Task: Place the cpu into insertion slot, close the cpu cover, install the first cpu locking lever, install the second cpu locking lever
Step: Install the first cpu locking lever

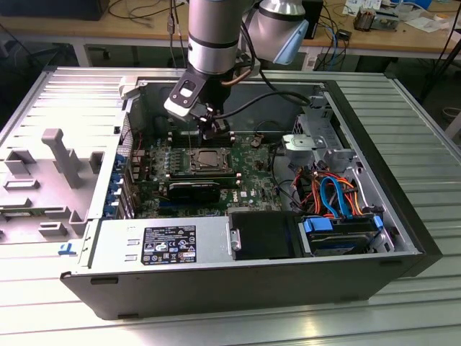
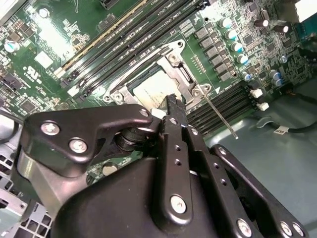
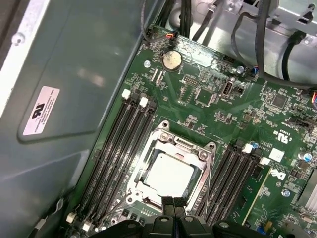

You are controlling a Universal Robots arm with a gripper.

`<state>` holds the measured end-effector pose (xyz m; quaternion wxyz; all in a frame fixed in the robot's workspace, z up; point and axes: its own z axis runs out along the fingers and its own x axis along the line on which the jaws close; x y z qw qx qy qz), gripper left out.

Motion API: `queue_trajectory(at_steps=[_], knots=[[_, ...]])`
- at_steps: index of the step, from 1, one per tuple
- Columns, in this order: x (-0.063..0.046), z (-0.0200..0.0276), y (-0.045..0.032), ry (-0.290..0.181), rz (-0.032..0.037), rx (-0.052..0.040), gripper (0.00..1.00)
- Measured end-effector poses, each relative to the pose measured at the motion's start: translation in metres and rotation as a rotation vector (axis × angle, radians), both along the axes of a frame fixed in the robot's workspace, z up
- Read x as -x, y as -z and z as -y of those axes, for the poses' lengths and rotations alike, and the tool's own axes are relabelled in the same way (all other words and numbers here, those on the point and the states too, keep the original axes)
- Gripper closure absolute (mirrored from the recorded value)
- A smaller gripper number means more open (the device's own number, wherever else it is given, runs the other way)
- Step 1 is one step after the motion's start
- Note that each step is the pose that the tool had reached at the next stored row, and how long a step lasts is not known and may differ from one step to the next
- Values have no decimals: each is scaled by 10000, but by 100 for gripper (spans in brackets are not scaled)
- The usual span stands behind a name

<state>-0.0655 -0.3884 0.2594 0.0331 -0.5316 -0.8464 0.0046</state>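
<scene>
Your cpu (image 3: 168, 177) lies in the insertion slot (image 3: 197, 174), cpu cover (image 3: 181, 148) down.
Gripper (image 3: 173, 203) closed on nothing; the second wrist view shows a lever (image 2: 221, 117) sticking out.

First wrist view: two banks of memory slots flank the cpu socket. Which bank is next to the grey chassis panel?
The memory bank running along the grey panel with the pink label; the other bank lies beyond the cpu.

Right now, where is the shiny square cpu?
In the first wrist view the cpu lies flat on the green motherboard, between two banks of long black memory slots, close to the tool.
</scene>
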Motion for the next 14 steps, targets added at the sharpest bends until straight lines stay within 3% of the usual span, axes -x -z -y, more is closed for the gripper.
queue_trajectory(at_steps=[7,14], knots=[[0,0,0,-370,-1,-21,89],[0,0,0,-1444,-1,-28,89]])
